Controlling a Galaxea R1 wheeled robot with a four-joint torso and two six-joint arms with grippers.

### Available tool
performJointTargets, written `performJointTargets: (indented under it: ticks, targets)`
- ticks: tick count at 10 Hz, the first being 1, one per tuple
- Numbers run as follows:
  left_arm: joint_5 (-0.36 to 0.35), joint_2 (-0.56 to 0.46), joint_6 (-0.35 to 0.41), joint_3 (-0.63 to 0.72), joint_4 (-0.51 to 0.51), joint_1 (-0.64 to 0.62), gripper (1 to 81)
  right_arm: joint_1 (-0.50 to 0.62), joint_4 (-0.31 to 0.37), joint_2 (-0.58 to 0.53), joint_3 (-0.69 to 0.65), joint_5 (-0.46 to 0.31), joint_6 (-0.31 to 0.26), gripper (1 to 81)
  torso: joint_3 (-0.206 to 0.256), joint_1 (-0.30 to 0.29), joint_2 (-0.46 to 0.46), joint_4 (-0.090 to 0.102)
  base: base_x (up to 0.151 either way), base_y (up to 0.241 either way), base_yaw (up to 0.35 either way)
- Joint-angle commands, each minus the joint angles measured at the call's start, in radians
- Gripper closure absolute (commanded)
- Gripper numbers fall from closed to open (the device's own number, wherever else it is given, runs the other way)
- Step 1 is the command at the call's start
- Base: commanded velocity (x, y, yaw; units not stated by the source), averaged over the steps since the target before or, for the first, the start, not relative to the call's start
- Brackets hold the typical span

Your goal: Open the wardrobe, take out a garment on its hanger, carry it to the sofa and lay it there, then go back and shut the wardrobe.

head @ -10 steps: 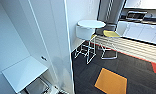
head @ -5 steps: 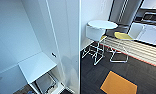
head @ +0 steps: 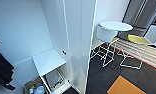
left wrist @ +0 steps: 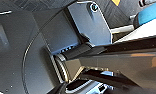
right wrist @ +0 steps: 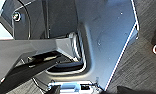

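**Wardrobe open, dark garment at the frame's left edge**

Across the left half of the head view stands the wardrobe (head: 26, 37), open, its white interior walls bare down to a white shelf (head: 48, 61) in the lower centre-left. One door (head: 79, 37) stands edge-on through the middle of the frame, a tall white panel running from top to bottom. At the far left edge hangs a dark shirt (head: 1, 68) — black or very dark grey, partly cut off by the frame. Below the shelf sits a wire basket (head: 54, 79), and to its left, at the bottom edge, a box of small coloured items (head: 35, 88) that are too blurred to name.

To the right of the door, a round white table (head: 116, 25) stands in the upper right on thin metal legs, with a white stool (head: 106, 35) just in front of it and a yellow-seated stool (head: 137, 39) further right. The floor is dark carpet, with an orange tile (head: 124, 86) in the lower right corner.

Both wrist views show dark robot housing close up against dark floor — I cannot tell how either arm's jaws stand. A strip of blue (left wrist: 150, 15) shows in the upper right corner of the left wrist view; whether it is the sofa cannot be told.
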Motion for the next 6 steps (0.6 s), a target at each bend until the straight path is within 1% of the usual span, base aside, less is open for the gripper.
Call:
performJointTargets:
  ticks: [1, 6]
  targets:
    - [0.033, 0.003, 0.006, 0.008, 0.011, -0.014, 1.0, 0.012, 0.005, -0.001, 0.002, -0.058, -0.002, 1.0, 0.000, 0.000, 0.000, 0.000, 0.000, 0.000, 0.289]
    - [0.034, 0.005, 0.014, 0.008, 0.011, -0.014, 1.0, 0.016, 0.003, -0.001, 0.002, -0.058, -0.002, 1.0, 0.000, 0.000, 0.000, 0.000, 0.000, 0.000, 0.289]
